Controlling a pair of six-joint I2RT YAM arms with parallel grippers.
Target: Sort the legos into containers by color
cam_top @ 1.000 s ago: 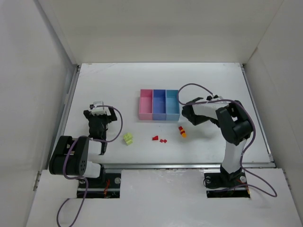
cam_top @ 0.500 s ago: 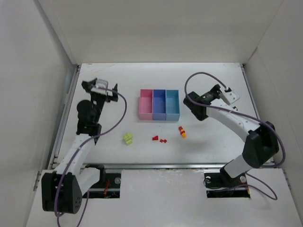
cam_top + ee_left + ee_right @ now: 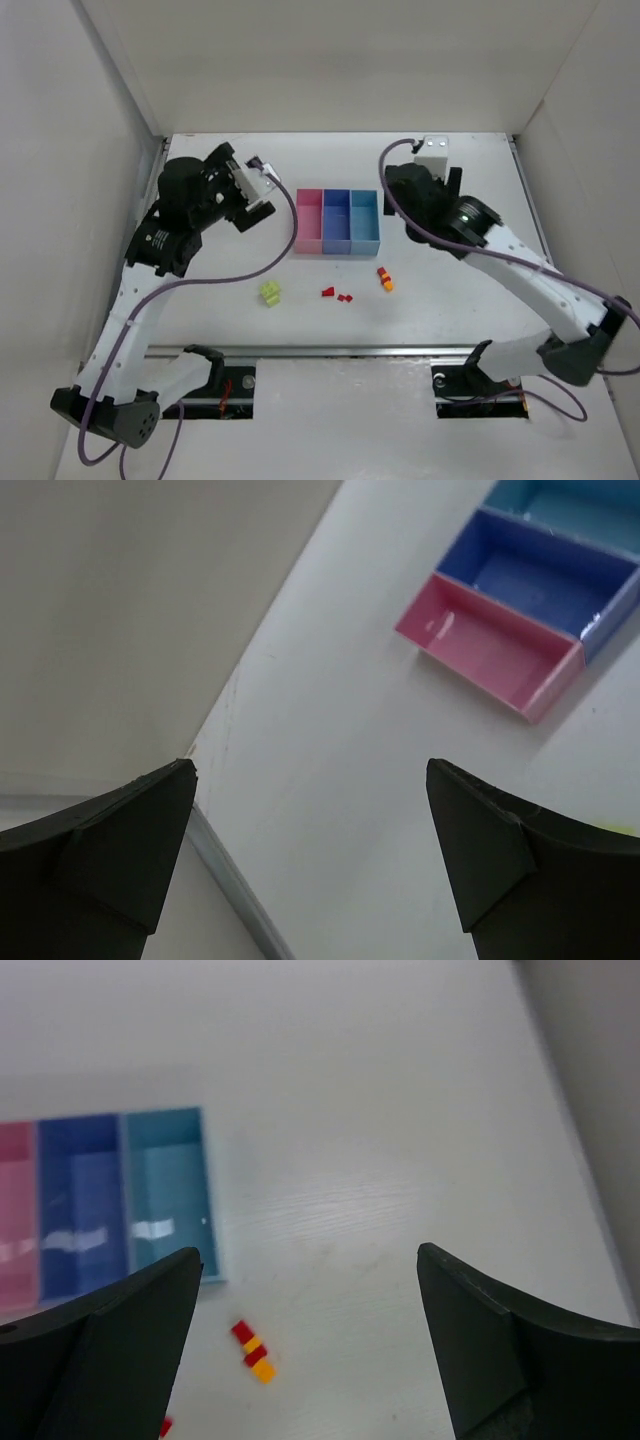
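Observation:
The containers (image 3: pixel 337 222) stand mid-table as a joined row: pink (image 3: pixel 495 650), medium blue (image 3: pixel 545 580) and light blue (image 3: pixel 165 1195). In front of them lie the legos: a yellow-green one (image 3: pixel 270 293), two small red ones (image 3: pixel 327 292) (image 3: pixel 345 298), and a red and orange-yellow stack (image 3: pixel 384 278) (image 3: pixel 252 1350). My left gripper (image 3: pixel 248 192) (image 3: pixel 310 780) hangs raised to the left of the pink bin, open and empty. Right of the light blue bin, my right gripper (image 3: pixel 420 192) (image 3: pixel 310 1270) is also raised, open and empty, with the stack showing below between its fingers.
White walls enclose the table on three sides. A metal rail (image 3: pixel 235 900) runs along the table's left edge, close under the left gripper's view. A rail (image 3: pixel 350 350) also borders the near edge by the arm bases.
Both arms have unfolded from low poses near the front edge and risen toward the back, the left beside the pink bin, the right beside the light blue bin. The legos have not moved.

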